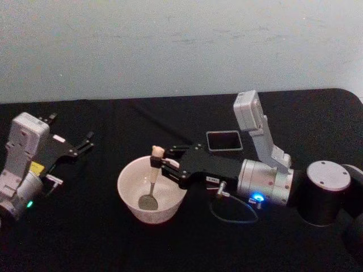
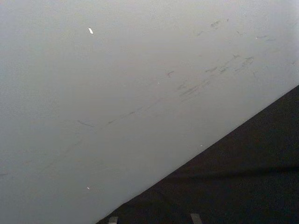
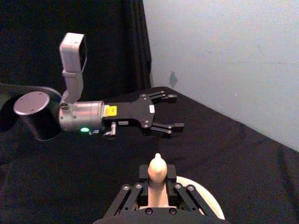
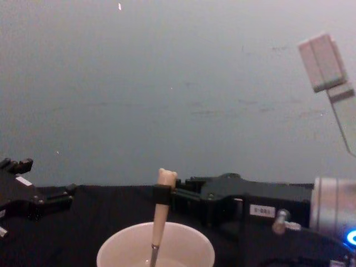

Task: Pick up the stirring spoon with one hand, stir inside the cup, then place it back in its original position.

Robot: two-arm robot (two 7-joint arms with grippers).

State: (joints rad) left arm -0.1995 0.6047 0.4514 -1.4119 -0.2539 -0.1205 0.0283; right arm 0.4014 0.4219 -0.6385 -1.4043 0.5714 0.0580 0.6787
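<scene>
Spoon handle and right pincer [image 1: 160,165] meet above the cup: the two black fingers are closed narrowly on the beige handle of the stirring spoon [image 1: 152,182], just under its small bear head, which stands clear above the fingertips. In the chest view the spoon [image 4: 159,218] hangs nearly upright from that pincer [image 4: 162,194], leaning a little. Its thin dark shaft runs down into the cup [image 4: 111,251].

From the head view, the spoon's bowl lies low inside the cup [image 1: 122,182], near the middle of its floor. The cup sits directly beneath the pincer's fingertips on the black table [image 1: 113,113]. The right wrist view looks down over its own pincer [image 3: 158,187] at the bear head [image 3: 157,169], with part of the cream rim [image 3: 212,205] below and beyond it.

The dark square holder [image 1: 224,132] stands behind the right pincer's body, on its far side toward the wall, near it and apart from the cup.

The left pincer [image 1: 71,130] is well apart from the right one, off beyond the cup on the spoon's other side. It hovers well above the table, its fingers spread wide and holding nothing, as the right wrist view shows [image 3: 176,112].
</scene>
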